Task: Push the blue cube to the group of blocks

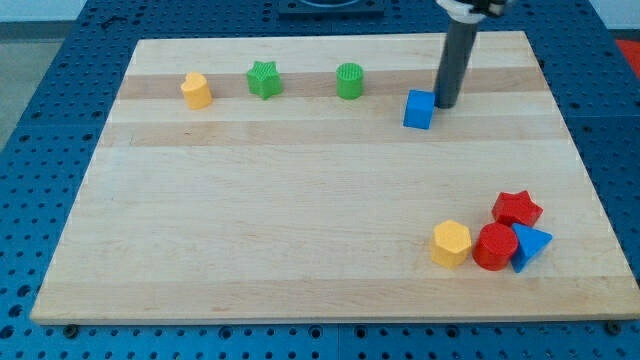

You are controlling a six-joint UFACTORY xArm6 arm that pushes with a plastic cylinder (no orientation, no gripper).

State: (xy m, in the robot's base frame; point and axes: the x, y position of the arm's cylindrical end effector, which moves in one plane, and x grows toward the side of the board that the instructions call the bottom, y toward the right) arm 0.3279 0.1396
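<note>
Surface: a pale wooden board with visible grain, lying on a blue perforated base.
Rod: a straight dark rod coming down from the view's top, right of centre.
My tip: the rod's lower end sits on the surface just beside the blue cube, at its upper right corner; whether it touches the cube cannot be told.
Jaws: the arm carries none, only the rod, so no apart or together state can be told.
Blue cube: a small blue plastic cube in the upper right part of the surface, well apart from the group of blocks.
Group of blocks: four blocks clustered near the lower right corner of the surface.
Yellow hexagonal block: at the group's left edge, just beside the red cylinder.
Red cylinder: in the middle of the group, touching the blue triangular block.
Blue triangular block: at the group's right edge.
Red star block: at the group's top, just above the red cylinder.
Upper row: a yellow heart-shaped block at the left, a green star block next, a green cylinder nearest the blue cube, each standing apart from the others.
</note>
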